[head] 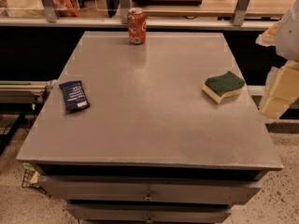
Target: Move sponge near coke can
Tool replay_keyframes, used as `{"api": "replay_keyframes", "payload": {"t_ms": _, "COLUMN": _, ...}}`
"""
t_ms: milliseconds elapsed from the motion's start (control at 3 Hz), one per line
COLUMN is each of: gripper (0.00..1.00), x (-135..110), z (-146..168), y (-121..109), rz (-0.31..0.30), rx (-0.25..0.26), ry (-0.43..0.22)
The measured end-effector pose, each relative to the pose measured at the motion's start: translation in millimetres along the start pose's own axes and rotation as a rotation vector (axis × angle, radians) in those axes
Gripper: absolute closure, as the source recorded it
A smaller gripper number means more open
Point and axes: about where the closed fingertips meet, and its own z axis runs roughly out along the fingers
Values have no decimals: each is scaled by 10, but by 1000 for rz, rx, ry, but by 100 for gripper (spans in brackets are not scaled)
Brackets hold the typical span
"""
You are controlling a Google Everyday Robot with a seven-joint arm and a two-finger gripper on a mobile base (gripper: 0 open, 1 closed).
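Camera view looks down on a grey table (140, 125) with drawers below. At the far left, near the edge, a dark blue packet (74, 95) lies flat; it has no part in the job. Further right, at the middle of the back edge, the coke can (137, 26) stands upright, red-orange with white lettering and a silver top. Right again, close to the table's right edge and well apart from the can, the sponge (224, 87) lies flat, dark green scrub side up over pale yellow foam, its outline wavy. Nothing touches it. At the far right, off the table's edge and near the sponge, the tool (280, 90) hangs as pale blocks partly cut by the frame; it is wide apart.

The job looks to be at its start, with the reach for the sponge in hand and no grasp made. The next move likely calls for bringing the tool over the sponge, lowering, and closing across its narrower width, then carrying it back and left to rest just beside the can without tipping it.
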Motion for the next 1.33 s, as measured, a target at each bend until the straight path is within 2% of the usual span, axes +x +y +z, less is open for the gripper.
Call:
{"api": "replay_keyframes", "payload": {"t_ms": 333, "gripper": 0, "x": -5, "z": -3, "y": -21, "rz": 3, "rx": 12, "ry": -9}}
{"api": "replay_keyframes", "payload": {"t_ms": 667, "gripper": 0, "x": 20, "z": 119, "y": -171, "rz": 39, "rx": 24, "ry": -66}}
{"api": "replay_keyframes", "payload": {"t_ms": 1000, "gripper": 0, "x": 35, "z": 347, "y": -457, "rz": 125, "rx": 29, "ry": -158}}
{"api": "replay_keyframes", "payload": {"t_ms": 1333, "gripper": 0, "x": -2, "z": 638, "y": -743, "rz": 240, "rx": 31, "ry": -250}}
